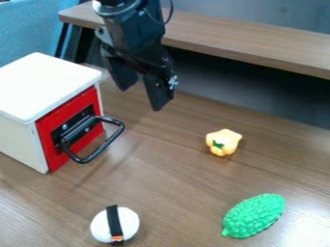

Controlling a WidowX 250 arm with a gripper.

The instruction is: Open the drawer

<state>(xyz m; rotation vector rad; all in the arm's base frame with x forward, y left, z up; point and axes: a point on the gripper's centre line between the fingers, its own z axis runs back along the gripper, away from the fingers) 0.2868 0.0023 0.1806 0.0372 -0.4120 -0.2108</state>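
The drawer point(57, 116) is sitting closed in a small white box point(45, 82) at the left of the view, its red front facing the open tabletop toward the right and the near side. A black loop handle point(103, 145) is jutting out from a black plate point(73, 126) on that red front, its outer bar standing well clear of the face.

The black gripper point(140, 99) is hanging above and behind the handle, to the right of the box's far corner, and is pointing down at a slant. Its two fingers are standing apart, with a gap showing between them, and it is gripping nothing. The arm is coming in from the top edge of the view.

The box is resting on a brown wood-grain table point(168, 169). Nearer the camera, below the handle in the view, a white toy rice ball point(100, 224) is lying with a black band across it and a small orange patch on the band. Well to the right of the handle, a yellow toy pepper point(224, 140) is showing a green mark on its side. A bumpy green toy point(254, 214) is lying near the lower right corner, its narrow tip pointing toward the lower left. Behind the table, a wooden shelf point(258, 41) is running across the view, and blue fabric point(29, 24) is showing at the upper left.
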